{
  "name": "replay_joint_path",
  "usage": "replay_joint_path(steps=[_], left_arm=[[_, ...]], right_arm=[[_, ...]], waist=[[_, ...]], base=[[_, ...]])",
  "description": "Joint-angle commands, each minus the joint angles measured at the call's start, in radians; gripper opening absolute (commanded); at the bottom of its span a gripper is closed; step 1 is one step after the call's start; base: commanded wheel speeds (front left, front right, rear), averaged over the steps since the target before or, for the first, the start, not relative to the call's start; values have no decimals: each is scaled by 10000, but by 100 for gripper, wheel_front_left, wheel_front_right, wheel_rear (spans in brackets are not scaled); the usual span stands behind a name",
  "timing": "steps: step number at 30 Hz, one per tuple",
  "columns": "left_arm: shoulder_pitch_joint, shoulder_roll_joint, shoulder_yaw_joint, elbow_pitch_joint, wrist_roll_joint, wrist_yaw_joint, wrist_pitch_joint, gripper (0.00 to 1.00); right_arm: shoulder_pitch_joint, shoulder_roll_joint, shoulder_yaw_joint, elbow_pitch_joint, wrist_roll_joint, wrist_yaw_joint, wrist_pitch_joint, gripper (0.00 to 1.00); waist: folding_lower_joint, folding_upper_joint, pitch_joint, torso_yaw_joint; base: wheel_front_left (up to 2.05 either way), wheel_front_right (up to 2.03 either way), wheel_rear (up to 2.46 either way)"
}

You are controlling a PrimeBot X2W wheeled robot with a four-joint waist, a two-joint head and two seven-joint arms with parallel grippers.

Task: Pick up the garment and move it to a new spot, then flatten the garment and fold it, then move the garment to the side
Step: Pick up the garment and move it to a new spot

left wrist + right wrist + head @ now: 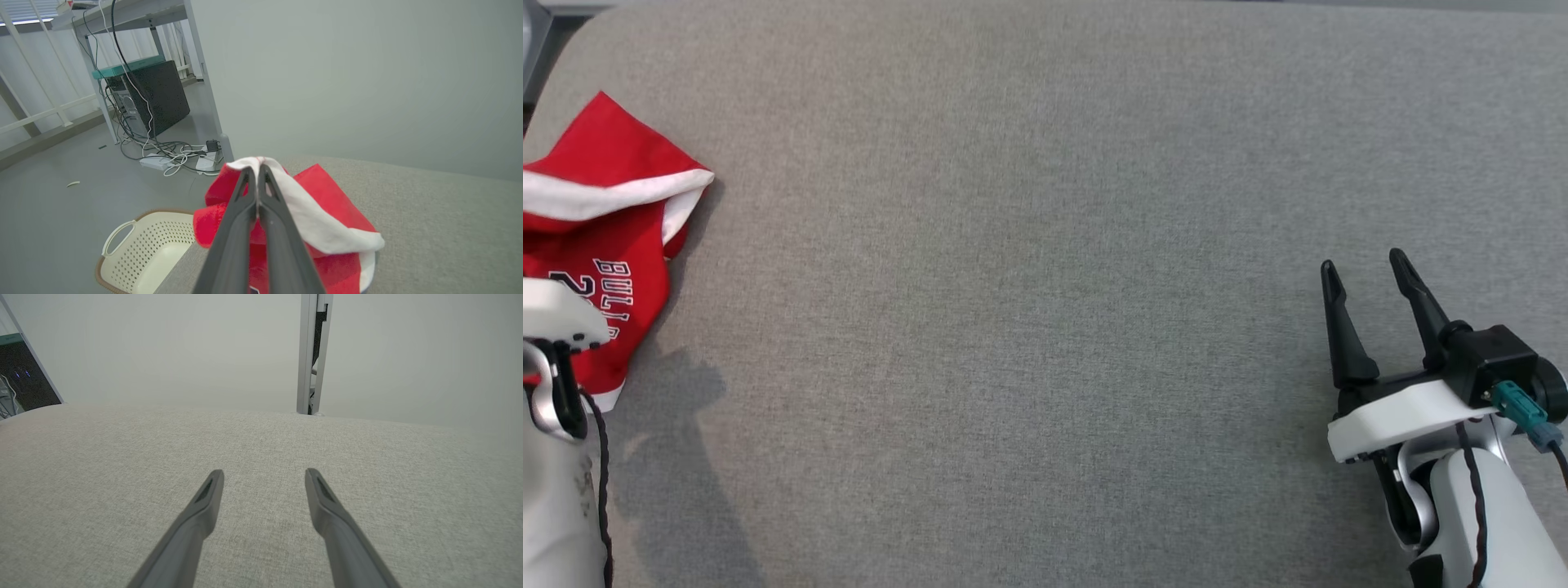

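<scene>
left wrist view: left jaws clamp the red garment (pixel 335 200) near a cream basket (pixel 163 237), right jaws spread wide

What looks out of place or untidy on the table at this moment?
The red jersey sits crumpled at the left edge of the grey table, its white trim folded over and pinched by the shut left end effector. Nothing looks spilled or damaged.
</scene>
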Motion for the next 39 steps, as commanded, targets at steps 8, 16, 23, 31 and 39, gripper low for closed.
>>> replay_joint_path(steps=[8, 16, 23, 31, 39], left_arm=[[-545, -230, -1046, -1336, 575, -486, -13, 0], [-784, -936, -2214, -2109, 631, -849, -14, 0], [-579, -1624, -3543, -2303, 336, -1060, -14, 0], [-521, -1858, -6581, -2804, -1193, -994, -14, 0], [-907, -1849, -9950, -3898, -3203, -22, -14, 0]], right_arm=[[460, -56, 113, 129, 555, -4, -18, 100], [742, -57, 304, 220, 992, -4, -18, 100], [917, -53, 390, 284, 1295, -4, -18, 100], [953, -54, 403, 355, 1390, -4, -18, 100], [1087, -53, 394, 404, 1494, -4, -18, 100]], waist=[[0, 0, -933, -484], [0, 0, -1532, -1152], [0, 0, -1831, -1842], [0, 0, -1914, -2751], [0, 0, -2005, -3106]], base=[[0, 0, 0], [0, 0, 0], [0, 0, 0], [0, 0, 0], [0, 0, 0]])
